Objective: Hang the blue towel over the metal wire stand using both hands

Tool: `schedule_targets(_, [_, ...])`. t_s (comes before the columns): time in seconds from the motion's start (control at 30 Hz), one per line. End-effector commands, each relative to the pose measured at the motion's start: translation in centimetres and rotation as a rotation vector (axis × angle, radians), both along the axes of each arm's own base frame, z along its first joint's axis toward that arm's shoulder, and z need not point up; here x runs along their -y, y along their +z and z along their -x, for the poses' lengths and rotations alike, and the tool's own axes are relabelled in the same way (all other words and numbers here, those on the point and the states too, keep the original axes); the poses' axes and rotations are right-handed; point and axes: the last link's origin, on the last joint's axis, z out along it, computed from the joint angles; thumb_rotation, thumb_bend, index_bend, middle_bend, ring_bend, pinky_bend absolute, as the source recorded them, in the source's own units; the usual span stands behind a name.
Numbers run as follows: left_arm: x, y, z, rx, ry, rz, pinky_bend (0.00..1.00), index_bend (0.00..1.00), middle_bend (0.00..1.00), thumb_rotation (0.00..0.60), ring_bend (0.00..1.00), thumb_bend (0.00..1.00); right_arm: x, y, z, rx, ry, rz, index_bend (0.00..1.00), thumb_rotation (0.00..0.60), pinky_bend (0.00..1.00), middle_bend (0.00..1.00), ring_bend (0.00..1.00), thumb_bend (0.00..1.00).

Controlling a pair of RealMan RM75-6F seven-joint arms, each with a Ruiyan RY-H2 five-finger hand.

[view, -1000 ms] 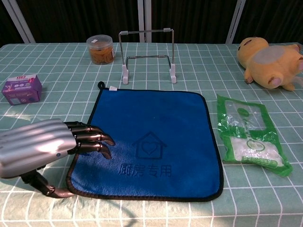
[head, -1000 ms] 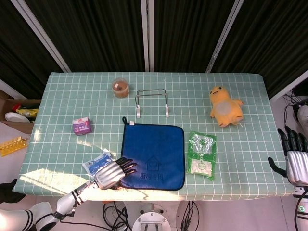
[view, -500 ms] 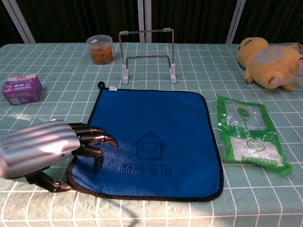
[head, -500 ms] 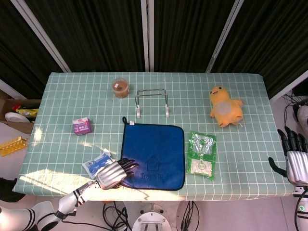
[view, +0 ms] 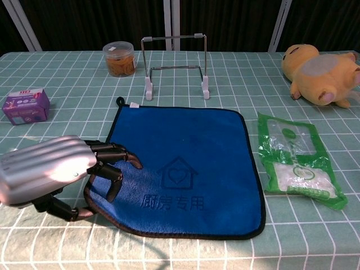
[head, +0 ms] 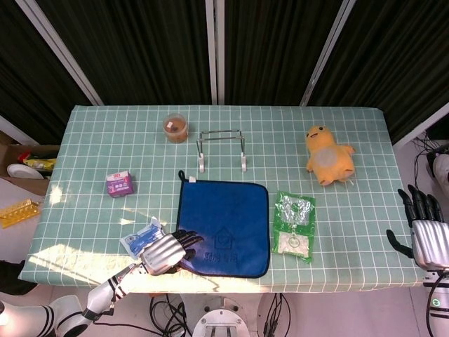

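The left hand (view: 48, 171) has curled tighter since a second ago, its fingers hooking over the blue towel (view: 185, 169) while the thumb slips beneath, lifting that near-left corner slightly. The towel lies flat otherwise, mid-table, with the metal wire stand (view: 175, 64) just beyond at twelve o'clock. At four o'clock, off the table edge, the right hand (head: 426, 235) is held level, fingers spread, holding nothing.

I count one blue towel (view: 185, 169), one wire stand (view: 175, 66), one snack jar (view: 119, 58), one purple box (view: 25, 105), one plush toy (view: 320, 66), two plastic packets: green (view: 297, 161) and blue (head: 142, 237).
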Motion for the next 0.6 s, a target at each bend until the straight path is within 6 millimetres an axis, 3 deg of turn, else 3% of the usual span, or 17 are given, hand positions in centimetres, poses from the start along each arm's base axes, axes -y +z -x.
schedule_targets(0.03, [-0.2,0.0,-0.2,0.015,0.003,-0.001,0.3,0.68,0.23,0.6,0.19,0.42,0.0,-0.2,0.1,-0.004,0.004,-0.006,0.0,0.6,0.0,0.0,0.0,0.27])
schedule_targets(0.2, [-0.7,0.3,-0.9,0.019,-0.005,-0.011,0.31,0.72,0.23,0.6,0.19,0.42,0.1,-1.2,0.1,-0.006,0.031,-0.039,0.0,0.6,0.0,0.0,0.0,0.28])
schedule_targets(0.6, [-4.7,3.1,-4.7,0.053,0.023,-0.083,0.31,0.72,0.23,0.6,0.19,0.42,0.0,-7.2,-1.1,0.048,0.142,-0.261,0.03,0.6,0.0,0.0,0.0,0.22])
